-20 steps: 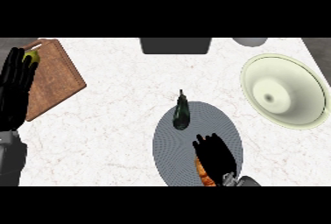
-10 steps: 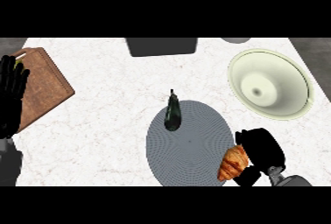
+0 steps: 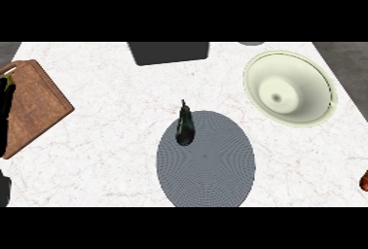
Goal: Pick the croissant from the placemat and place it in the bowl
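The step in hand seems to be the carrying of the orange-brown croissant toward the pale green round bowl. The grey oval woven placemat no longer bears the croissant. Only a small piece of the croissant shows, at the very right edge of the view, off the placemat and well apart from it. It is on the near side of the bowl, not yet over it.

The right hand does not show at all, so I cannot tell how its fingers stand or whether they hold the croissant. I judge only that the hand is probably just outside the right edge, beside that piece. If so, the bowl lies ahead of its fingers and a little toward the left. The next move then calls for bringing the croissant forward and inward until it is above the bowl's hollow. After that the hand lowers it past the rim and lets it go.

The left hand shows only as a black strip at the left edge, lying over the brown wooden cutting board. It is too much cut off to say if it is open or closed. It holds nothing that I can see.

A dark green long vegetable lies across the far left rim of the placemat, far from both hands and not in the way to the bowl.
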Controlling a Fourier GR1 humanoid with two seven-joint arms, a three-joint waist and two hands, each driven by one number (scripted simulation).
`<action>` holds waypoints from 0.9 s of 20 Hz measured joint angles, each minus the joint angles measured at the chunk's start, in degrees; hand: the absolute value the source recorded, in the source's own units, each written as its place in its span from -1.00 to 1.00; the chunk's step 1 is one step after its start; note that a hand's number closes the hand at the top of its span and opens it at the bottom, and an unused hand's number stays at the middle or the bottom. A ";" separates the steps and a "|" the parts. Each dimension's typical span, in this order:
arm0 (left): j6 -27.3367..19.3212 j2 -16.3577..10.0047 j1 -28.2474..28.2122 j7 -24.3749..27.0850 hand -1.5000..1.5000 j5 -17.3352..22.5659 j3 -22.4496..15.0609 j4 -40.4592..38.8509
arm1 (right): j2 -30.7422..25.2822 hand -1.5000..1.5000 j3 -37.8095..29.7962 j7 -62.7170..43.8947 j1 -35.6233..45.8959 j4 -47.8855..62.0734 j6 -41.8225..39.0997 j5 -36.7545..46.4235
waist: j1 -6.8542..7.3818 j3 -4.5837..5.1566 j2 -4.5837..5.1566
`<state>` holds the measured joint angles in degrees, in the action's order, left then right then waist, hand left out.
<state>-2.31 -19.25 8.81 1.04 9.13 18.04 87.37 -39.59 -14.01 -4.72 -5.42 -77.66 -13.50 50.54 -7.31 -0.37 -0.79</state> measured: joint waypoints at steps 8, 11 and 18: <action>0.90 0.87 1.75 -0.46 0.00 -0.41 -2.41 0.24 | -12.51 1.00 -21.88 20.90 -6.58 15.58 6.24 -11.03 | 3.81 0.19 0.45; 0.67 1.14 2.56 -1.03 0.00 -0.90 -3.20 0.46 | -16.13 1.00 -27.86 28.53 -7.70 18.12 3.58 -16.37 | 4.54 0.27 0.44; 1.20 1.42 3.66 -1.11 0.00 -0.97 -3.85 0.16 | -19.73 1.00 -37.12 33.98 -7.54 14.00 -4.94 -26.08 | 5.79 0.45 0.50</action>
<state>-1.11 -17.82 12.46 -0.06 8.16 14.20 87.52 -59.32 -51.13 29.26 -12.96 -63.66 -18.44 24.46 -1.53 0.08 -0.28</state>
